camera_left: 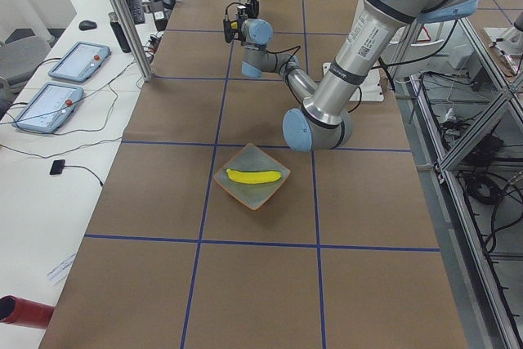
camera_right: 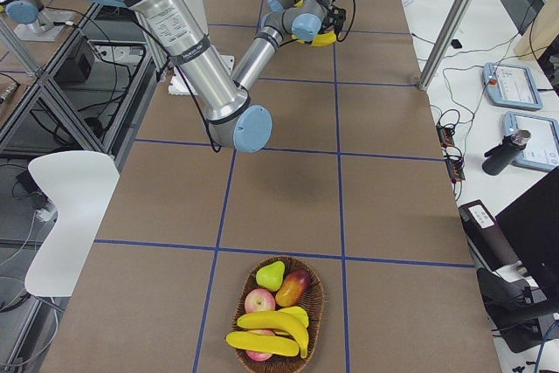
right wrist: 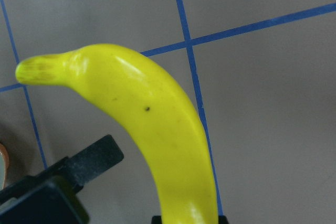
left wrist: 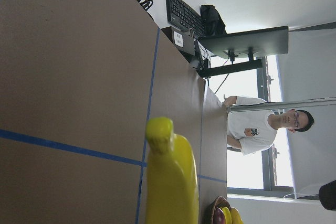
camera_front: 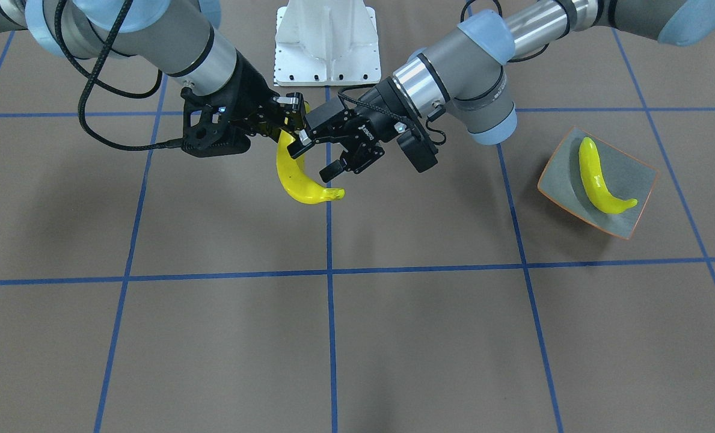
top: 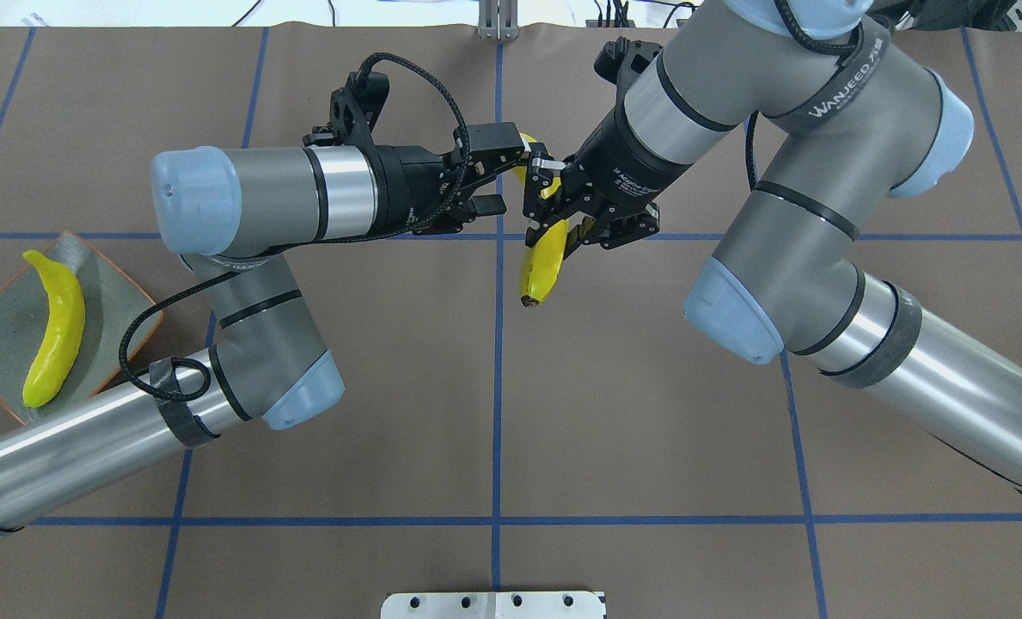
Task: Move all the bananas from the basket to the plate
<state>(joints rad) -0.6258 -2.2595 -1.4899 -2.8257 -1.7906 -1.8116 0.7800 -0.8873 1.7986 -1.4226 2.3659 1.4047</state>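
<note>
Here my right gripper (top: pixel 553 223) grips a banana (top: pixel 541 266) in the air over mid-table. My left gripper (top: pixel 509 176) waits beside it, jaws wide, probably to carry it to the plate (top: pixel 115 292), where another banana (top: pixel 55 327) lies.

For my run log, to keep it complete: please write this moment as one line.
stage: likely hand-over | right gripper: shut on banana | left gripper: open beside it | plate: second banana | basket: bananas inside
</note>
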